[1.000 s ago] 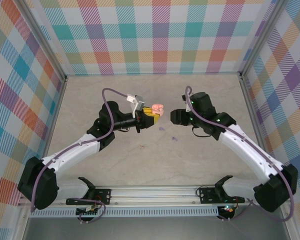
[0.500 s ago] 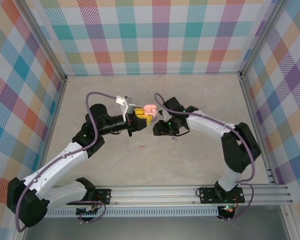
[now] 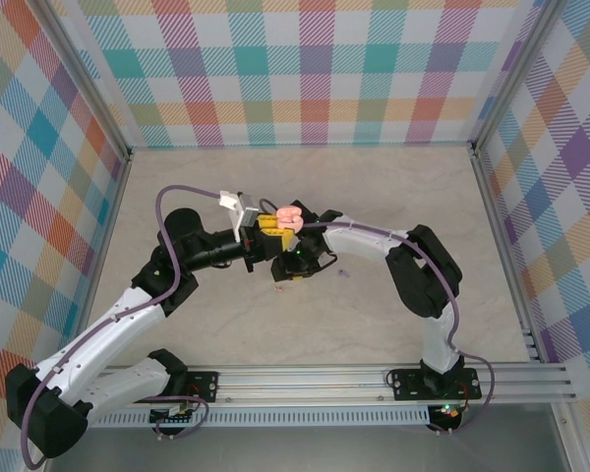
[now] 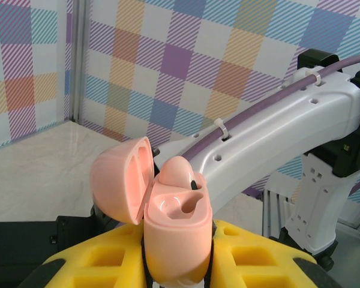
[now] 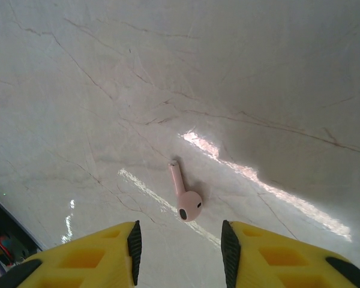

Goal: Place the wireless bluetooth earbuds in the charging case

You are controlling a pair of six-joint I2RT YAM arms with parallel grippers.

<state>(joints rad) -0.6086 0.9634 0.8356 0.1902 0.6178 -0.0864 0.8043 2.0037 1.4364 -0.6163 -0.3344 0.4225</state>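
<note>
My left gripper [image 4: 179,264] is shut on a pale pink charging case [image 4: 177,231], held upright between its yellow fingers, lid [image 4: 121,180] swung open to the left. One pink earbud [image 4: 179,171] sits in the far slot; the near slot is bare. From above, the case [image 3: 291,216] hangs over mid-table in the left gripper [image 3: 275,224]. My right gripper [image 3: 291,269] hovers just below it, pointing down at the table. A second pink earbud [image 5: 185,195] lies on the marble just ahead of the open right gripper [image 5: 180,252], apart from both fingers.
A tiny lilac mark [image 3: 342,273] lies on the marble right of the right gripper. The right arm's white link [image 4: 276,138] passes close behind the case. Plaid walls [image 3: 315,69] enclose three sides; a metal rail [image 3: 305,379] runs along the near edge.
The right arm has swung left across the table and come down over the pink earbud, just under the case. The left arm has drawn the case slightly left.
</note>
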